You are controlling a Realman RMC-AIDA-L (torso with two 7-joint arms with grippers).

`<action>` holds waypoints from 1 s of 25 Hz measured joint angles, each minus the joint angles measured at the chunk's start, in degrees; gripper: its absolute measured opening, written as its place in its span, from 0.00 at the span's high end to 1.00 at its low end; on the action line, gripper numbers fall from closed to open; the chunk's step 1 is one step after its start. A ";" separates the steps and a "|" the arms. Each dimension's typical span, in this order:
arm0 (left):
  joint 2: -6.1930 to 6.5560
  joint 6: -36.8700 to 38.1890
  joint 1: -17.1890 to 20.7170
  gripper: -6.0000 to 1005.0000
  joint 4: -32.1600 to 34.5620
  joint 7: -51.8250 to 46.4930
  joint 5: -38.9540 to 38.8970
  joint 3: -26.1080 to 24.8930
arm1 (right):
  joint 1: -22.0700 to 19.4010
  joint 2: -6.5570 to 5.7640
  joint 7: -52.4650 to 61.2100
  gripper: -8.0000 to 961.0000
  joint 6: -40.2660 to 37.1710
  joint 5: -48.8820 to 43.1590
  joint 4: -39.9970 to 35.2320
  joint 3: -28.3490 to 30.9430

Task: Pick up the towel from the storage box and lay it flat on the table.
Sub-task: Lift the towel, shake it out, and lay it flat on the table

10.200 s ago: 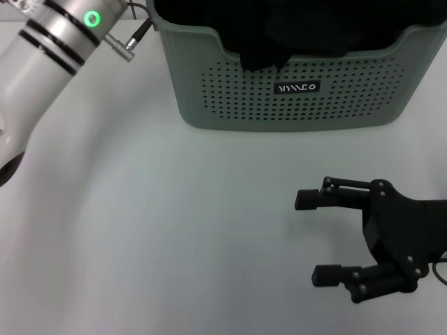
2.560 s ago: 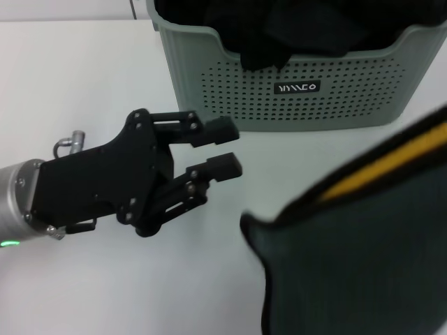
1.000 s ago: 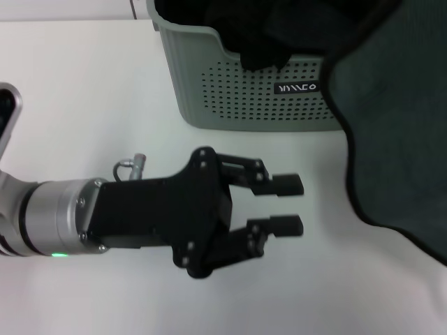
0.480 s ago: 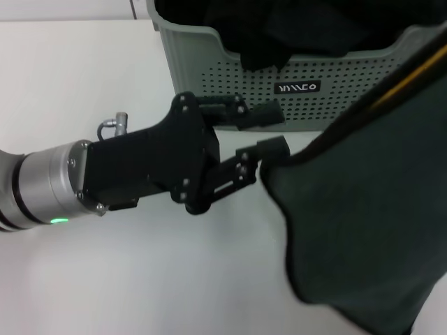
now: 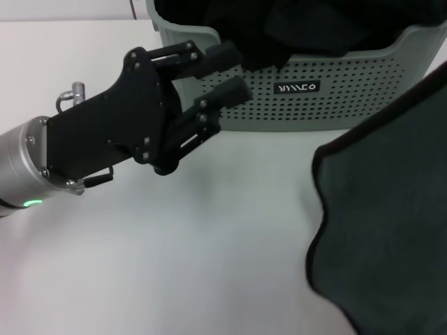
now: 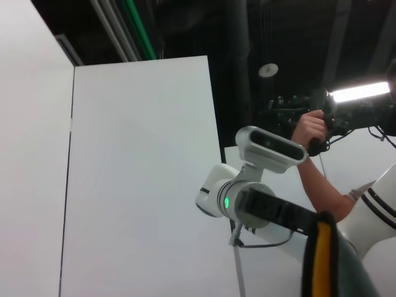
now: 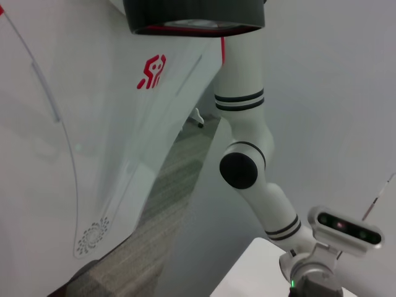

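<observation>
The left gripper point(image 5: 227, 71) is matte black, with linkage fingers point(image 5: 222, 54) studded with small silver screws. Behind it sits a silver cylindrical wrist (green indicator light glowing, metal connector plug on its far side).

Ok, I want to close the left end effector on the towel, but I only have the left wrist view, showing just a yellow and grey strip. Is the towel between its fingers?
Observer: No. In the head view the left end effector is open and empty, in front of the sage-green perforated plastic storage box.
Operator: Where is the towel then?
Observer: The dark grey-green plush towel with black edging hangs on the robot's right, apart from that end effector.
Operator: Does the right one hold it?
Observer: Yes: the towel runs off the head view's right edge, and the right end effector is shut on it in the left wrist view.
</observation>
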 joint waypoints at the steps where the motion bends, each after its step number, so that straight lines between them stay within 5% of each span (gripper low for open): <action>1: 0.03 0.38 -0.13 0.68 0.67 -0.22 0.20 0.25 | 0.08 0.04 -0.10 0.99 0.00 -0.35 0.09 0.09; 25: -0.64 2.72 -7.28 0.69 1.21 0.62 1.32 3.62 | 6.24 3.06 -4.37 0.99 -0.04 -6.73 1.03 -2.89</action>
